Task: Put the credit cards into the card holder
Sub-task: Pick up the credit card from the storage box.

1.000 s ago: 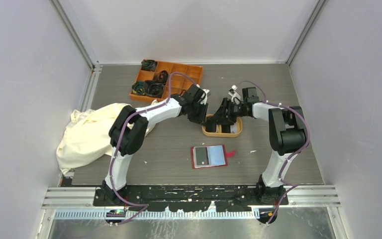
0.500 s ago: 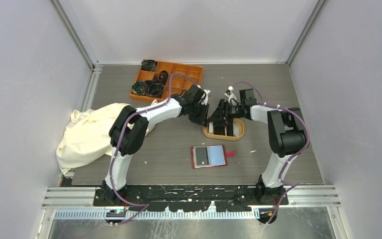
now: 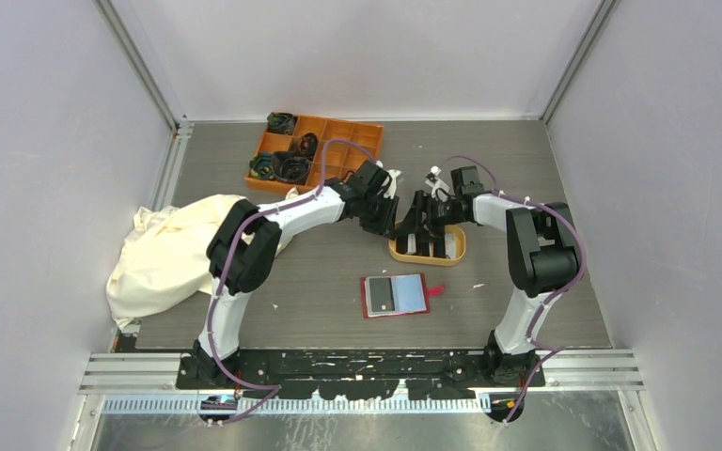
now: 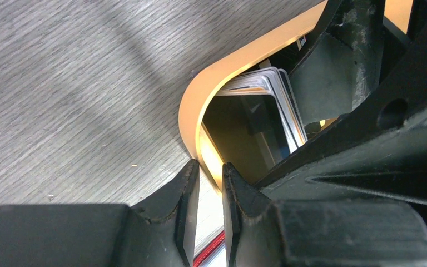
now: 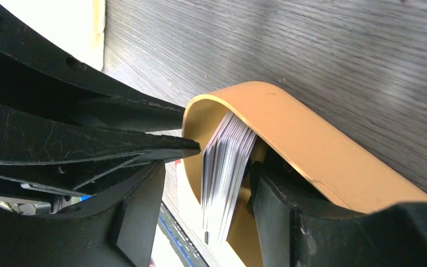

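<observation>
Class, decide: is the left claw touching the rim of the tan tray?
Touching. The left wrist view shows the left claw pinching the rim of the tan tray, one fingertip pressed on each side.

Centre of the top view, the left gripper point(image 3: 390, 228) and right gripper point(image 3: 415, 240) blot out only the back part of the inside of the tan tray point(image 3: 456, 255). And the card holder point(image 4: 210, 251) is just a red sliver, cut off bottom-centre on the left wrist view.
</observation>
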